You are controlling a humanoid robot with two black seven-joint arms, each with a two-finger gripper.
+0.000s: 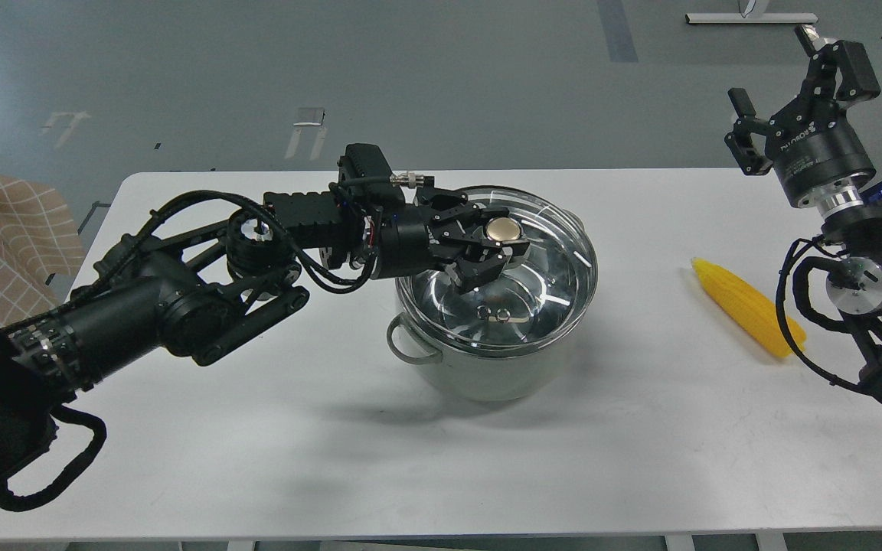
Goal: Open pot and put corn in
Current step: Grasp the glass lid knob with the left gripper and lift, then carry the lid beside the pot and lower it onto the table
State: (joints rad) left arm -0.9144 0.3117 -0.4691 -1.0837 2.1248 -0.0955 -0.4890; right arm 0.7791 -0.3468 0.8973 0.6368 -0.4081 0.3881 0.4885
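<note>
The pale grey-green pot [487, 376] stands at the table's middle. The glass lid [556, 260] hangs just above its rim, slightly tilted and still covering it. My left gripper [491, 246] reaches in from the left and is shut on the lid's brass knob [504, 227]. The yellow corn cob [747, 317] lies on the table at the right, well apart from the pot. My right gripper [785, 88] is open and empty, raised high beyond the table's far right edge, above and behind the corn.
The white table [257, 428] bears only the pot and the corn. A checked cloth [4, 245] lies off the table's left edge. My right arm's joints [862, 279] hang just right of the corn.
</note>
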